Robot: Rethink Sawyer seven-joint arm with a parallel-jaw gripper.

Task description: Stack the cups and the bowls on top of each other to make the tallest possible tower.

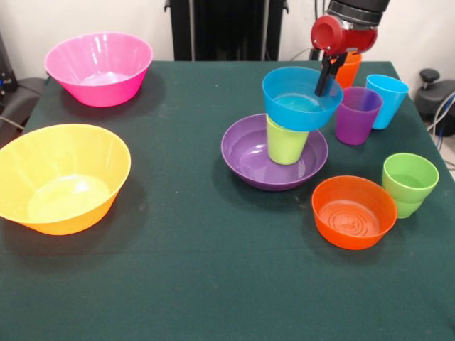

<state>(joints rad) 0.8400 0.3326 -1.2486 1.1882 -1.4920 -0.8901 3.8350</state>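
The hand [327, 78] pinches the small blue bowl's [302, 98] far rim, steadying it atop the lime-yellow cup [286, 142] in the purple bowl [245, 160].

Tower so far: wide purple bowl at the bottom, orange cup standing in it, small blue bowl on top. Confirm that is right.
Not quite. The front view shows a lime-yellow cup, not an orange one, standing in the wide purple bowl. The small blue bowl does sit on top.

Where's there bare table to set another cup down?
Open cloth runs between the yellow-orange bowl and the purple bowl, and along the near edge. The right side is crowded: tower, gripper, purple cup, green cup, orange bowl.
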